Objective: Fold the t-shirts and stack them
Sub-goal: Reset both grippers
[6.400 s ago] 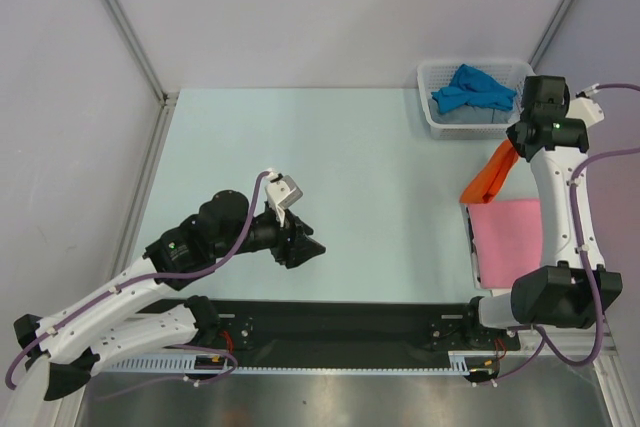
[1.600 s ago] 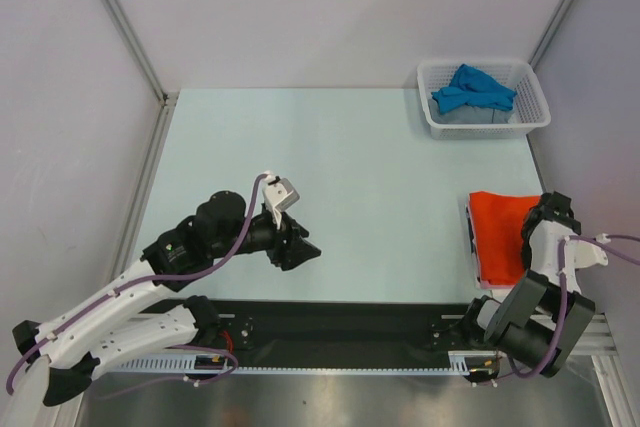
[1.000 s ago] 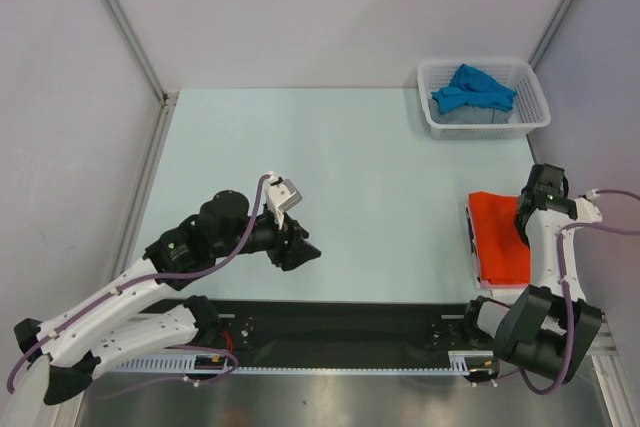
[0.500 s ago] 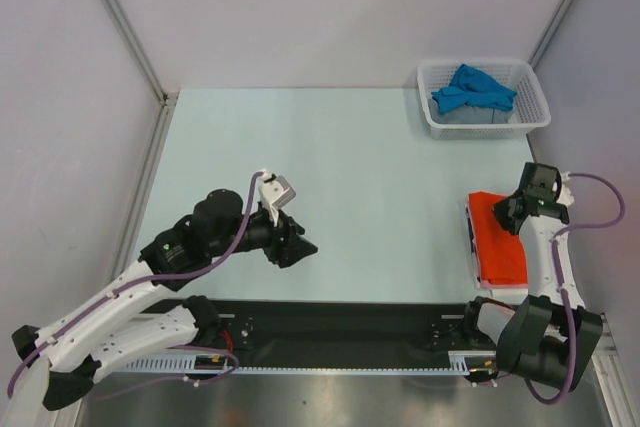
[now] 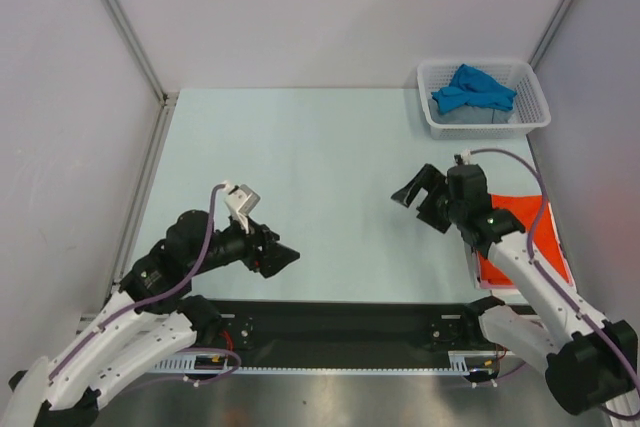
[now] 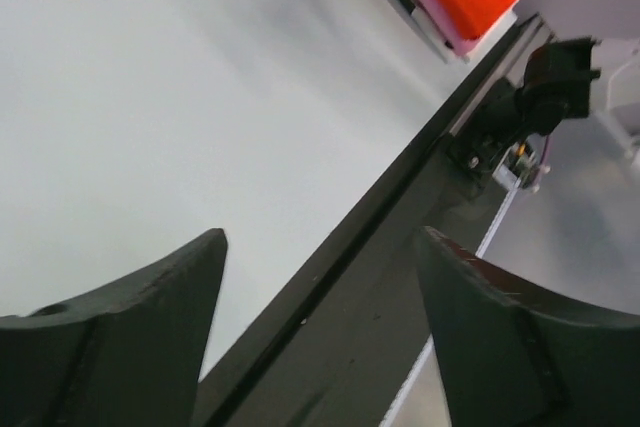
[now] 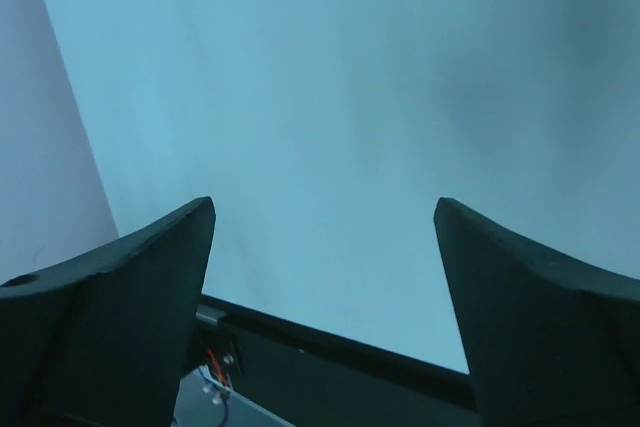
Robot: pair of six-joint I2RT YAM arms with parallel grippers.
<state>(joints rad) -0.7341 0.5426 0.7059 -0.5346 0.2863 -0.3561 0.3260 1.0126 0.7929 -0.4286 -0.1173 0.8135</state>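
Left gripper (image 5: 281, 258) and right gripper (image 5: 418, 197) are hanging released, empty; orange-red t-shirt (image 5: 527, 209) is lying folded on pink t-shirt (image 6: 452, 40), building the stack.

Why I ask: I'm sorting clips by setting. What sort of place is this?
Probably a robotics lab work cell, not a home: a left arm and right arm bolted at the edge of a pale table, plain white panel walls closing it in, and a white mesh basket holding a blue t-shirt.

The left arm (image 5: 120, 312) reached forward and to the right. The left gripper (image 5: 280, 258) pointed right, jaws spread wide. The right arm (image 5: 522, 265) angled inward. The right gripper (image 5: 413, 203) pointed left, jaws likewise spread wide.
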